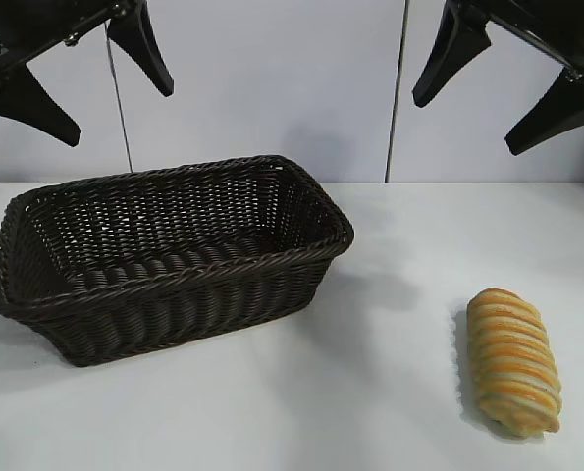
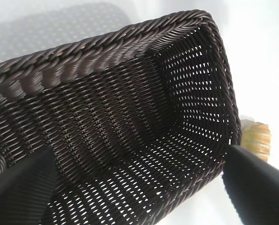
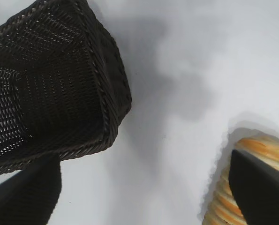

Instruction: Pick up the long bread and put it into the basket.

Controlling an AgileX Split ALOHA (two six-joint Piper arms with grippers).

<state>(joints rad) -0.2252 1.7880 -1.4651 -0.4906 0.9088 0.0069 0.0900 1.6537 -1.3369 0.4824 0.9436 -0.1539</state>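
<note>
The long bread [image 1: 513,361], golden-yellow with orange-brown stripes, lies on the white table at the front right. The dark brown woven basket [image 1: 174,280] stands at the left with nothing inside. My left gripper [image 1: 118,113] hangs open high above the basket's back left. My right gripper [image 1: 468,123] hangs open high above the table, behind the bread. The left wrist view looks down into the basket [image 2: 106,44] between the open left gripper [image 2: 139,154], with the bread's end [image 2: 259,138] past the rim. In the right wrist view the bread [image 3: 223,201] lies beside one finger of the right gripper [image 3: 141,161], and the basket [image 3: 59,84] is near the other.
The white tabletop [image 1: 390,294] stretches bare between basket and bread. A pale wall [image 1: 272,78] stands behind, with thin dark seams between its panels.
</note>
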